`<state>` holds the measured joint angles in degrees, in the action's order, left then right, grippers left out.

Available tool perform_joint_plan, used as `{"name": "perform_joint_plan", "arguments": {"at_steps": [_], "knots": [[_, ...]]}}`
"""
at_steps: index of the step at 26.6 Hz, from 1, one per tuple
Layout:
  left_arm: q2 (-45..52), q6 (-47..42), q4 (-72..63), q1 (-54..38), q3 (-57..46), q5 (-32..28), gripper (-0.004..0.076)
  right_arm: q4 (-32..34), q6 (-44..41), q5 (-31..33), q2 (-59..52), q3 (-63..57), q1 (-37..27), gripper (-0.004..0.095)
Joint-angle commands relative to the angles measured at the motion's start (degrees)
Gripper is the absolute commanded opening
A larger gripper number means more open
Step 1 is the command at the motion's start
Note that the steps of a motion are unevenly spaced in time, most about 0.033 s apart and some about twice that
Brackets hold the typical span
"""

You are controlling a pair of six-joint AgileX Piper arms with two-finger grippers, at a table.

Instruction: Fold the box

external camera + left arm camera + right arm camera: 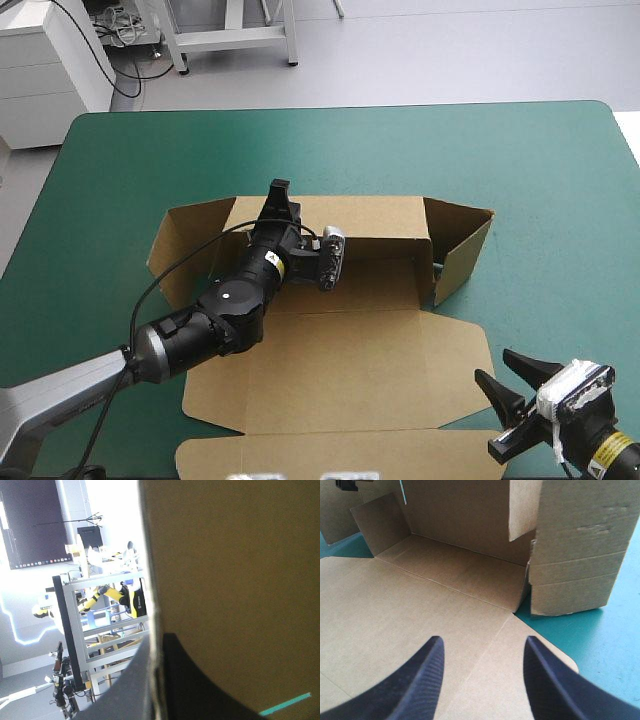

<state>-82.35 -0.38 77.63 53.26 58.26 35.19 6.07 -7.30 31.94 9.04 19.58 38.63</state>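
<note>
Teal-green table (560,180) filling most of the high view. At its middle, the brown box (360,350): broad panel flat toward the near edge, far wall raised upright, side flaps at left and right standing and splayed outward. Over the box's left part, the left gripper (279,192), reaching to the far wall's top edge, black fingers (200,695) all but closed, pinching that wall's board, one on each side. Toward the table's near right corner, the right gripper (497,367), at the flat panel's right edge, spread wide, aimed at the raised right flap, only flat board between its tips.
</note>
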Motion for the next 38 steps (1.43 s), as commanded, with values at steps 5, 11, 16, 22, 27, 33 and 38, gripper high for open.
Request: {"name": "perform_joint_plan", "arguments": {"at_steps": [5, 11, 16, 22, 27, 33, 38], "knots": [[2.3, -1.7, 0.9, -1.9, 1.1, -2.0, -0.0008, 6.4, -13.0, -3.6, 1.0, 2.8, 0.0, 0.0523], [2.3, -1.8, 0.6, -1.9, 1.1, -4.3, -0.0008, 12.2, -20.4, 4.0, 2.7, 10.2, 0.0, 0.0511], [2.3, -1.8, 0.6, -1.9, 1.1, -4.0, -0.0008, 16.7, -21.2, 10.0, 8.7, 18.6, 0.0, 0.0510], [2.3, -1.8, -1.7, -1.9, 1.1, -4.0, -0.0008, 21.9, -22.1, 14.5, 20.7, 30.3, 0.0, 0.0506], [2.3, -1.8, -1.7, -1.9, 1.1, -4.3, -0.0008, 24.4, -21.7, 19.4, 32.4, 41.4, 0.0, 0.0506], [2.3, -1.8, -1.7, -1.9, 1.1, -4.4, -0.0008, 28.6, -18.3, 22.4, 49.3, 60.0, 0.0, 0.0457], [2.3, -1.8, -1.7, -1.9, 1.1, -4.4, -0.0008, 19.2, -5.7, 26.8, 66.2, 80.4, -10.9, 0.0438]]}}
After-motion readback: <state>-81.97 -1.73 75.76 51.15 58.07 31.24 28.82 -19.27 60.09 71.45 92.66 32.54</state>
